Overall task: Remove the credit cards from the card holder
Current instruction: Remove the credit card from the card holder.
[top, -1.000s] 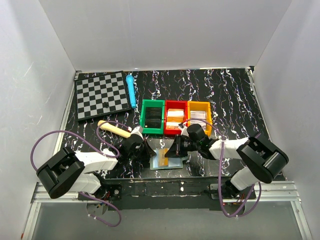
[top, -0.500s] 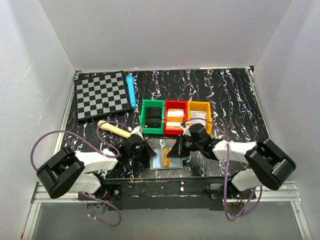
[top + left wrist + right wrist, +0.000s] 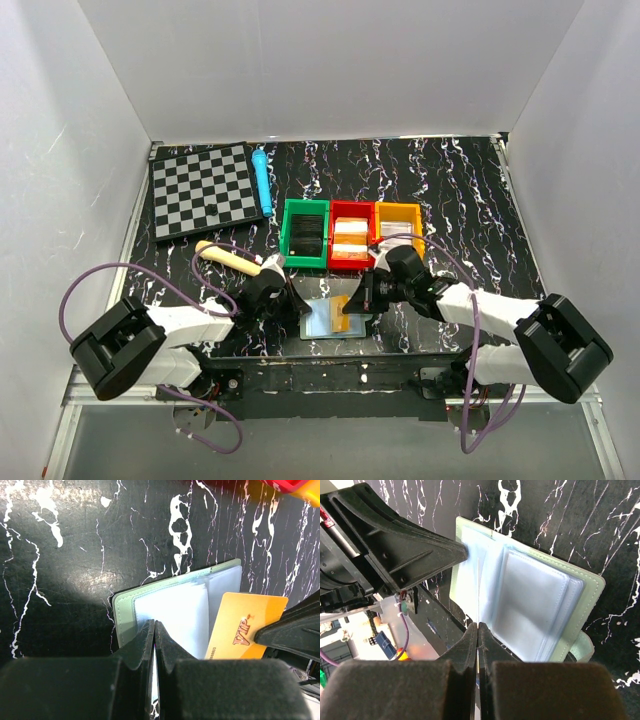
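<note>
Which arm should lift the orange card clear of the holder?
Right. The right gripper is shut on the orange card; the left gripper is shut, its tips on the holder.

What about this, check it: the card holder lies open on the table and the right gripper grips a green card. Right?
Wrong colour: the card is orange, as the left wrist view shows. The card holder does lie open on the table, and the right gripper grips the card.
</note>
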`<state>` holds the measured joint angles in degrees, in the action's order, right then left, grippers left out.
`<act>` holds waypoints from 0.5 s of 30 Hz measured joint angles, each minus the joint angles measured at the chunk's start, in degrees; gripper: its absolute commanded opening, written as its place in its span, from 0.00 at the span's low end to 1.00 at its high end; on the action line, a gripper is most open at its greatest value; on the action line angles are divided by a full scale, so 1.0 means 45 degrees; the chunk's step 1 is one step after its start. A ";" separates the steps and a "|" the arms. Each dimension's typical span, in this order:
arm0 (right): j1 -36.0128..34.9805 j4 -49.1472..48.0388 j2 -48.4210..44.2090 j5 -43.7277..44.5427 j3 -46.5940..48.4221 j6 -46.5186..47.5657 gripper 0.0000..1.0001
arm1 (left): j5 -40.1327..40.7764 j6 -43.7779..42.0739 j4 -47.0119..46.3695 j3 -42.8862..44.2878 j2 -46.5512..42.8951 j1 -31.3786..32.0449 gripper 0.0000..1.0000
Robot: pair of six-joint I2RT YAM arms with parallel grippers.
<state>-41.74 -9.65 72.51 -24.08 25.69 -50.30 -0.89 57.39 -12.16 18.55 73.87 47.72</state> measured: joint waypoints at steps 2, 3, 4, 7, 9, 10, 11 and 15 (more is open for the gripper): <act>0.0000 0.0272 -0.0219 0.0034 0.0049 0.0136 0.01 | 0.0000 -0.0034 0.0121 0.0000 -0.0087 0.0005 0.06; 0.0000 0.0432 -0.0335 0.0039 0.0078 0.0199 0.01 | 0.0000 -0.0049 0.0204 0.0000 -0.0146 0.0005 0.15; 0.0000 0.0583 -0.0466 0.0044 0.0107 0.0248 0.01 | 0.0000 -0.0083 0.0316 0.0000 -0.0233 0.0005 0.24; 0.0000 0.1229 -0.0962 0.0126 0.0277 0.0452 0.01 | -0.0049 -0.0155 0.0665 0.0029 -0.0685 0.0019 0.41; 0.0000 0.1826 -0.1428 0.0272 0.0486 0.0656 0.01 | -0.0073 -0.0262 0.1185 0.0083 -0.1146 0.0024 0.48; 0.0000 0.2181 -0.1671 0.0359 0.0636 0.0792 0.01 | -0.0073 -0.0282 0.1515 0.0165 -0.1379 0.0024 0.51; 0.0000 0.2511 -0.1919 0.0447 0.0811 0.0918 0.01 | -0.0073 -0.0301 0.1889 0.0301 -0.1617 0.0029 0.54; 0.0000 0.3750 -0.2759 0.0806 0.1579 0.1501 0.01 | 0.0214 -0.0457 0.3181 0.1258 -0.2603 0.0024 0.59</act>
<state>-41.74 7.22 60.10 -20.45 32.80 -43.55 0.08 55.33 2.15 24.21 62.15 47.83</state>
